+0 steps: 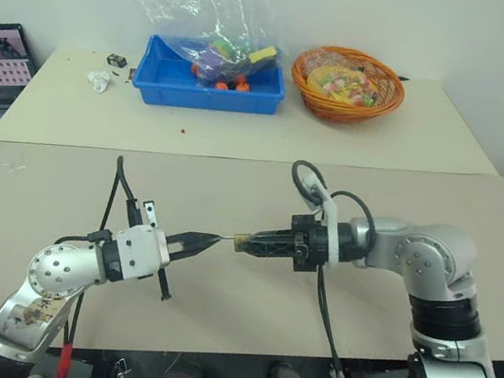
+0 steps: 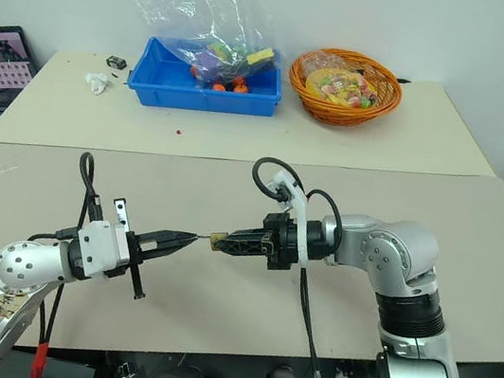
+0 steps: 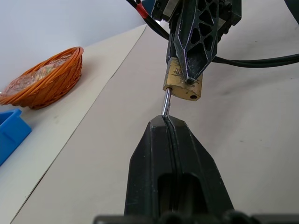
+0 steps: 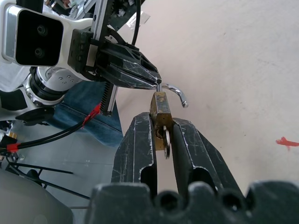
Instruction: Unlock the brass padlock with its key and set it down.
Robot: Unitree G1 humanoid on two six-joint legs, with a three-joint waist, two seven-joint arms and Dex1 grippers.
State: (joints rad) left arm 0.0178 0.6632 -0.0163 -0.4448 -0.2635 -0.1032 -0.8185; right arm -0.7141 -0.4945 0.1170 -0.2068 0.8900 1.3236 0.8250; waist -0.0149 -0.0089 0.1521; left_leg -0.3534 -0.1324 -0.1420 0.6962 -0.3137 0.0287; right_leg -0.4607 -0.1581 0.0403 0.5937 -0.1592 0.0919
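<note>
Padlock hangs unlocked, body pinched by right gripper, shackle clamped in left gripper; setting down remains

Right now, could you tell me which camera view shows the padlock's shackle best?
The right wrist view: the shackle curls open off the brass padlock, pinched by the left gripper. The left wrist view shows one straight leg; in the eye views it is a thin sliver.

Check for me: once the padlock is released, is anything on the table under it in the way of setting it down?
Nothing visible. The brass padlock hangs above the table, its body in the right gripper and its shackle pinched by the left gripper. The tan table beneath them is bare; the blue bin and basket sit far back.
</note>
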